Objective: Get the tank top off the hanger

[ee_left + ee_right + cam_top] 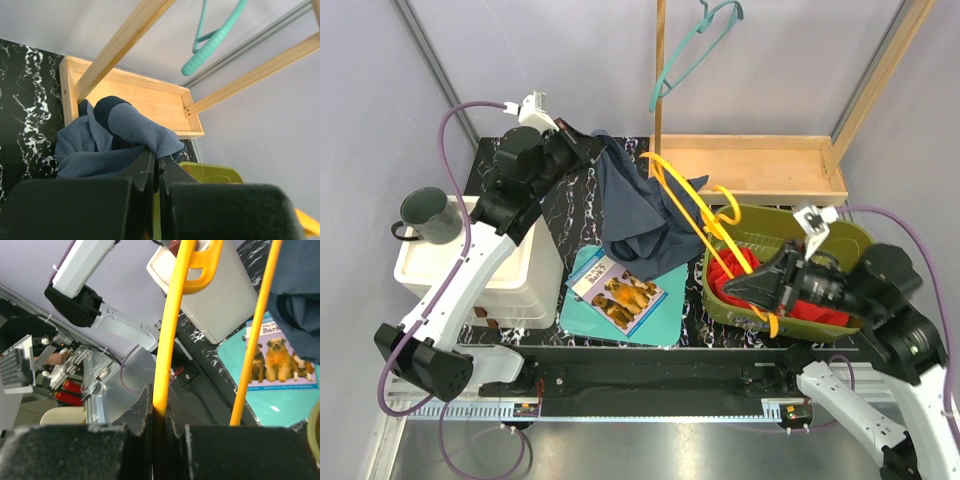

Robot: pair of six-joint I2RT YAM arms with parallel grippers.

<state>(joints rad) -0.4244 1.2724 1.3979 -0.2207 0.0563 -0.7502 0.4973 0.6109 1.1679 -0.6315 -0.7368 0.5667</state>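
Two arms were apart over the table. The left gripper [156, 162], toward the upper left of the top view, was clenched on a fold of the blue tank top [635, 215], its jaws pinched together with cloth between them. From there the tank top hung down across the centre of the frame, its lower edge lying on a dog book [617, 290] and a teal folder [670, 312]. Its right side was behind the upper end of the yellow hanger [692, 205], but the garment was already free. The right gripper [160, 402], at the lower right, was clamped on one bar of that hanger, above a green bin [850, 232] holding red cloth [820, 312]. Behind lay a wooden tray [750, 170], with a teal hanger [695, 50] hanging at the top edge.
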